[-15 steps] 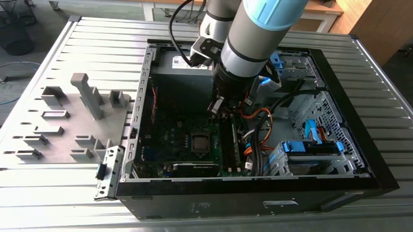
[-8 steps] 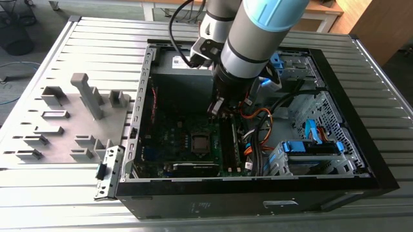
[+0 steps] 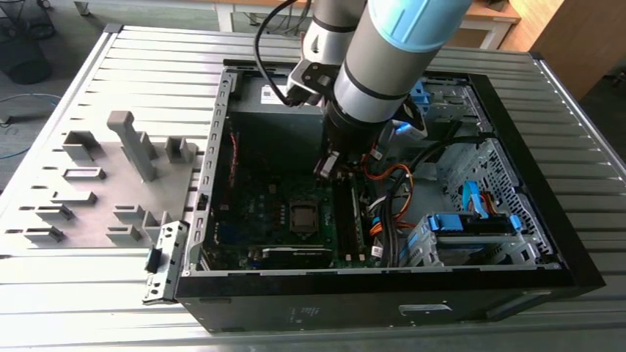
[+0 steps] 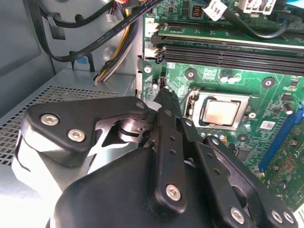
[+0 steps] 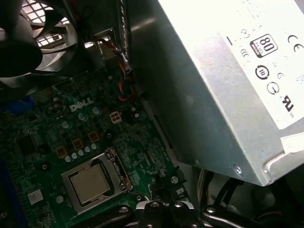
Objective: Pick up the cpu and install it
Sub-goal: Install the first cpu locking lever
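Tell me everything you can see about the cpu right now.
The cpu is a small flat square chip with a pale, dull silvery metal top that looks slightly tan in both wrist views. It lies flat and level in the metal-framed socket on the green motherboard, inside the open computer case. The socket frame surrounds its edges. Nothing rests on top of it. The gripper is off to one side of it, not touching it.
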